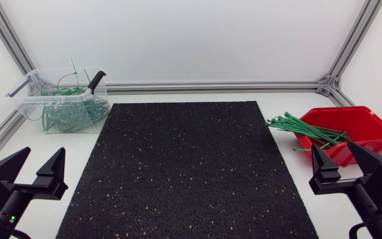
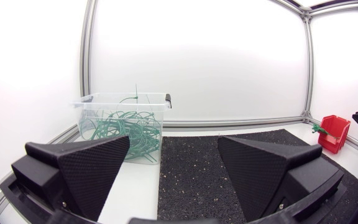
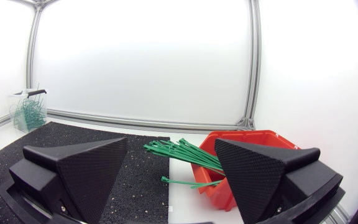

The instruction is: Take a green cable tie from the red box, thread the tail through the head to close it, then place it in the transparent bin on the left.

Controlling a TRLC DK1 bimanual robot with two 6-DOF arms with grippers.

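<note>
A red box at the right back holds a bundle of straight green cable ties whose heads stick out over its left rim onto the table. The transparent bin at the left back contains several closed green ties. My left gripper stands open at the front left, nothing between its fingers. My right gripper stands open at the front right, just in front of the red box. In the right wrist view the ties lie ahead of its fingers. The left wrist view shows the bin ahead.
A black speckled mat covers the middle of the table. A black handle is on the bin's rim. Aluminium frame rails run along the back and sides.
</note>
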